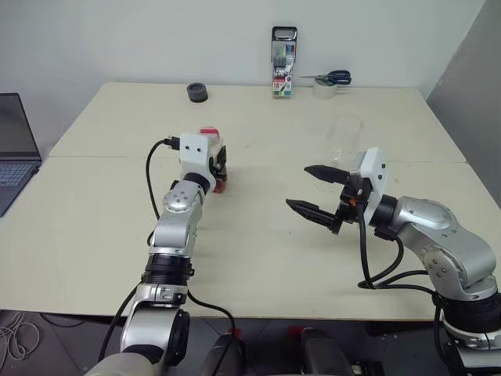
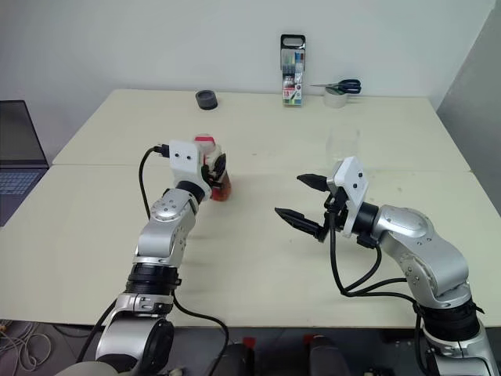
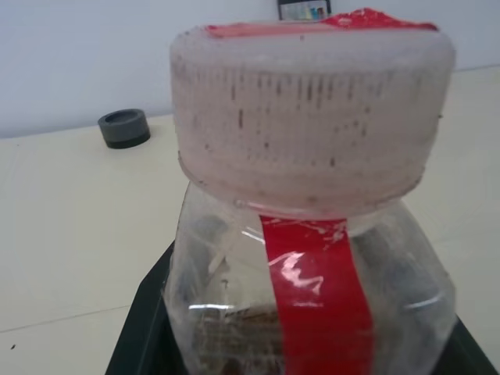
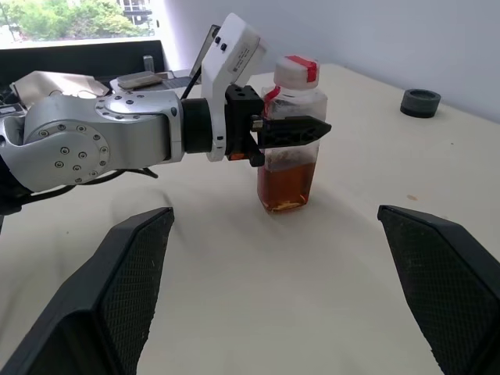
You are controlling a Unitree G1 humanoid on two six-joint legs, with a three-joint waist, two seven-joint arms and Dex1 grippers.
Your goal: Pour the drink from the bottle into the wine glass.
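So the bottle (image 4: 287,133) is standing upright on the table (image 1: 94,235), over toward the robot's left side, with the drink (image 4: 286,181) filling only the bottom part of it. Cap looks like it's on, whitish with a bit of red on top. The left gripper (image 4: 293,130) has clamped down on the bottle's upper body, just under the neck, fingers pointing roughly level, so the bottle's long axis is straight up and down and crosswise to the fingers.

The wine glass (image 2: 342,145) sits further back and off to the right of the bottle, well apart from it, upright and hard to make out since it's clear. That's the thing to watch imo: to pour, the bottle has to travel right and a bit away from the robot, then tip over the rim.

The right gripper (image 1: 313,190) hangs wide open, holding nothing, between the bottle and the glass and nearer the glass. My guess is it deals with the cap or steadies the glass.

Pen pack (image 1: 283,63), scissors (image 1: 335,77) and a dark little ring (image 1: 197,92) are along the far edge, out of the way.
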